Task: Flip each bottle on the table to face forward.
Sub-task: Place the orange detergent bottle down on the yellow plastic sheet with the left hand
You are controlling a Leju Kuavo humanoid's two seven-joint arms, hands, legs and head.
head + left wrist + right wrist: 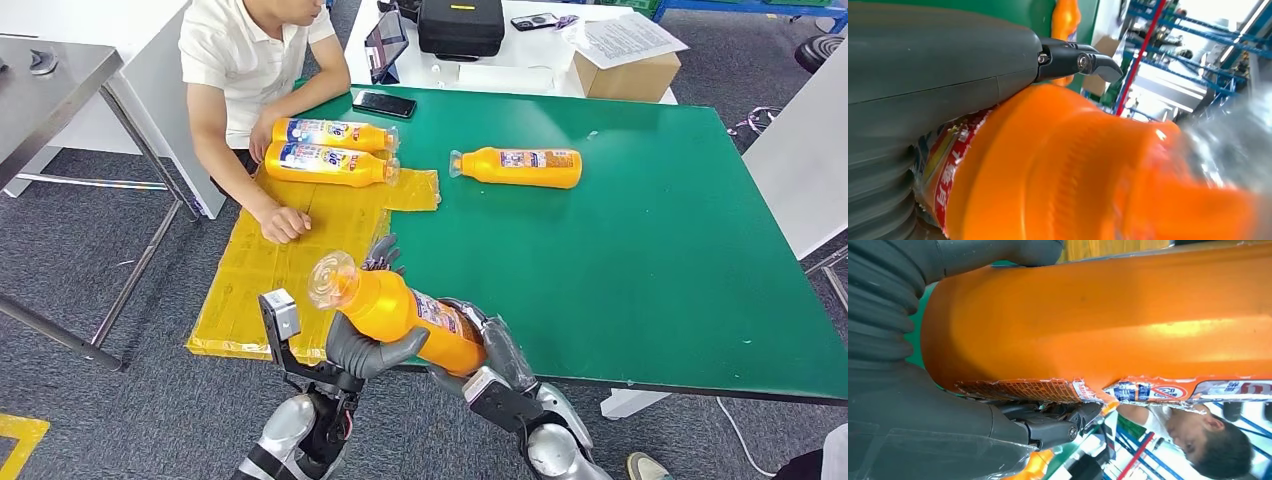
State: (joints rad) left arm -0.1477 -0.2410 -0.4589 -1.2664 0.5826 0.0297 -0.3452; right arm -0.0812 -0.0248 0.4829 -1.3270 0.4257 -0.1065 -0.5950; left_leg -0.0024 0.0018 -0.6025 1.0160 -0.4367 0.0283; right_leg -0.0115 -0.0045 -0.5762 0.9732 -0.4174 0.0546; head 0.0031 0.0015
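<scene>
- Here the left hand cups the shoulder of an orange detergent bottle while the right hand wraps its base, only the right closed on it, lifted over the table's near edge, probably so it can be rolled label-forward
- The bottle's clear cap points towards the yellow mat at the green table's near left corner
- Two bottles lie side by side at the mat's far edge, labels showing, likely done
- One more bottle lies on bare green towards the far edge
- A person's hand rests on the mat
</scene>
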